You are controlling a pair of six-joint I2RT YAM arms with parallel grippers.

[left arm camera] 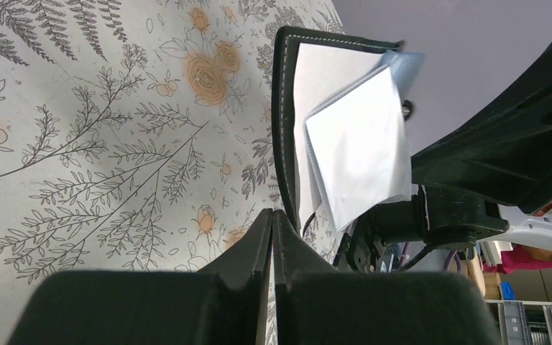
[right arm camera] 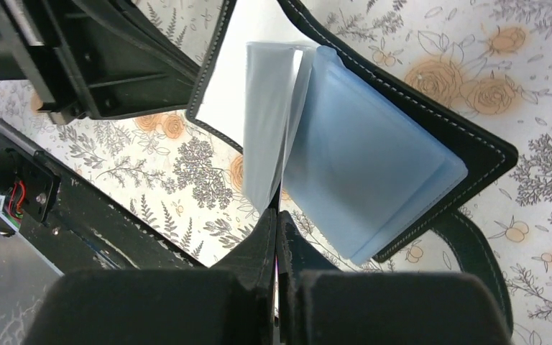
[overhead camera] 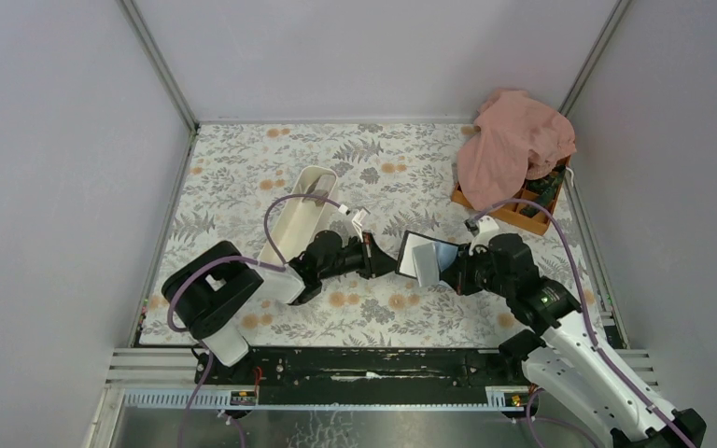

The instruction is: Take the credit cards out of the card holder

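The card holder (overhead camera: 423, 258) is held open above the floral table between my two grippers. It is a small black stitched wallet with glossy bluish-grey sleeves fanned out. My left gripper (overhead camera: 388, 260) is shut on the edge of its black cover (left arm camera: 283, 115); the closed jaws (left arm camera: 273, 214) meet right at that edge. My right gripper (overhead camera: 452, 271) is shut on the lower edge of the pale sleeves (right arm camera: 366, 165), its tips (right arm camera: 277, 214) pressed together. The black cover (right arm camera: 478, 140) hangs open to the right. No separate credit card can be told apart from the sleeves.
A long white tray (overhead camera: 301, 224) lies behind the left arm. An orange compartment box (overhead camera: 526, 213) stands at the back right, partly under a pink cloth (overhead camera: 513, 140). The black rail (overhead camera: 373, 364) runs along the near table edge.
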